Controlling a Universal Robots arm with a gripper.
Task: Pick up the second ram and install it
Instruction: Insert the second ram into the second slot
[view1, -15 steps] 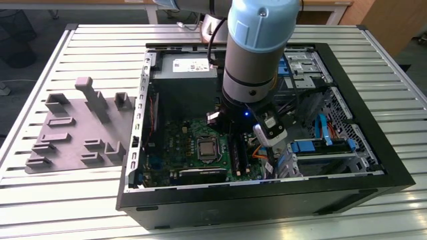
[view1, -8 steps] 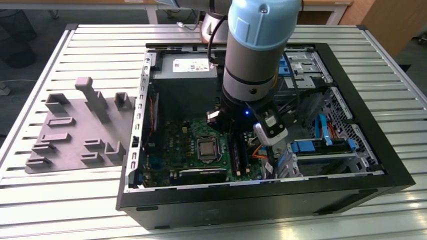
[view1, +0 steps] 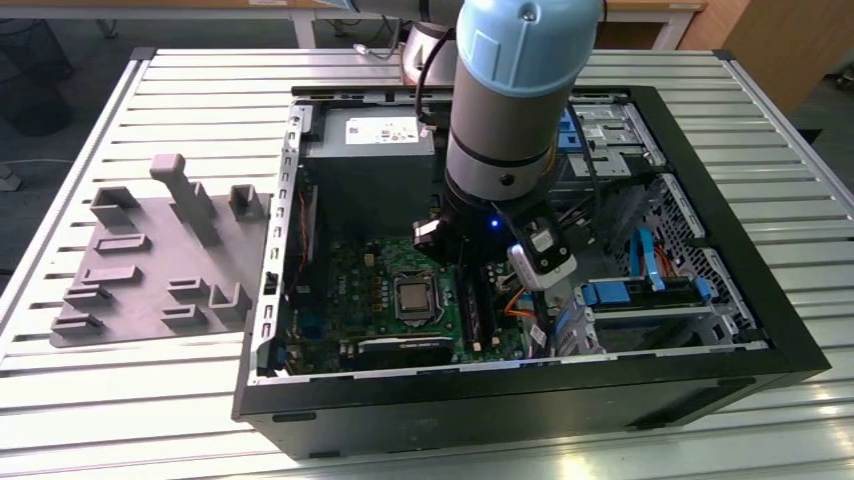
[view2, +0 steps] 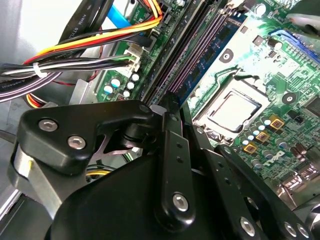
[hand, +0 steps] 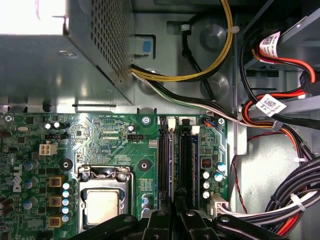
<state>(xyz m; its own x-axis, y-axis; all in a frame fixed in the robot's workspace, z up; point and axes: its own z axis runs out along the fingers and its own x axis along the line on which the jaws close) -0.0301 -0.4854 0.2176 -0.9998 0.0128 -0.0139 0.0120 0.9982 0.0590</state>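
Fingers (hand: 175, 210) are pressing together over the ram (hand: 173, 165) beside the socket (hand: 102, 197); tilted pressing could jam it.

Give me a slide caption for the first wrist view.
Gripper poised over the motherboard's memory slots, beside the CPU socket, inside the open computer case.

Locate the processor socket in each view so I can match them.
Exterior view: processor socket mid-motherboard, toward the exterior view's left of the arm.
First wrist view: processor socket on the green board near the slots.
Second wrist view: processor socket, likewise.
Shared landmark: black memory slots beside it.
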